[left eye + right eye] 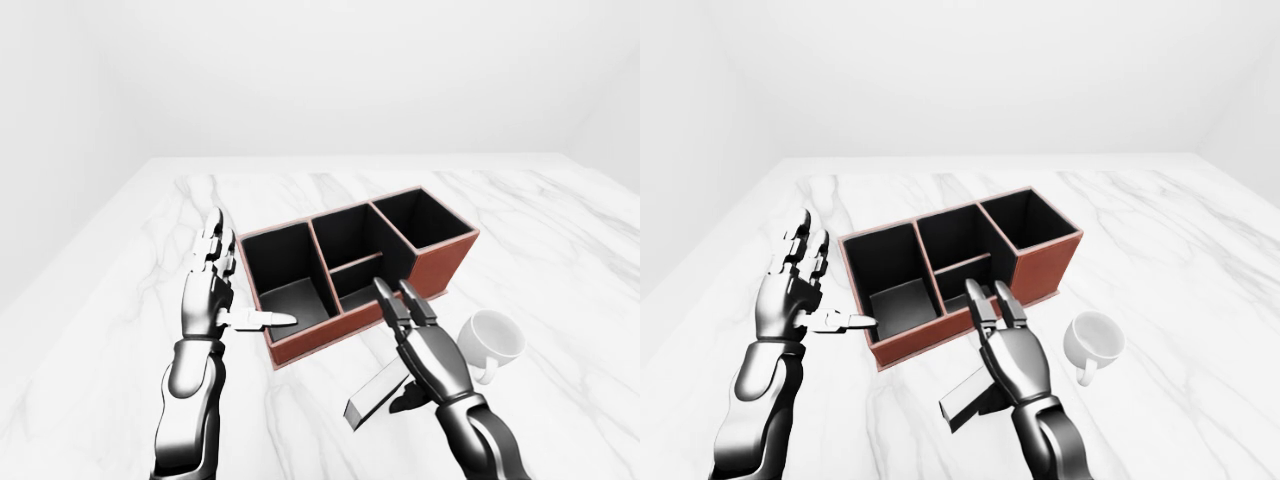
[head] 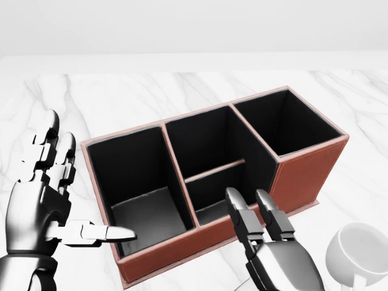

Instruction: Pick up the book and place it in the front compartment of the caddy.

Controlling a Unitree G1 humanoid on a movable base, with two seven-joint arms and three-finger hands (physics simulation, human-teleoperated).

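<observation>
The caddy [image 1: 437, 268] is reddish-brown with black-lined compartments: a large one at the left, a middle section split by a low divider, and one at the right. The book [image 1: 372, 398], a thin grey slab, lies on the table below the caddy's near wall in the left-eye view. My right hand [image 1: 412, 345] lies over it with fingers stretched along its top, not yet gripping it. In the head view only that hand's [image 2: 260, 227] fingers show, overlapping the caddy's lower rim. My left hand [image 2: 63, 200] stands open left of the caddy, thumb pointing at the left compartment.
A white mug [image 1: 492, 340] lies on the marble table [image 1: 560, 230] just right of my right hand and below the caddy's right end. The table's left edge [image 1: 95, 255] runs diagonally in the left-eye view.
</observation>
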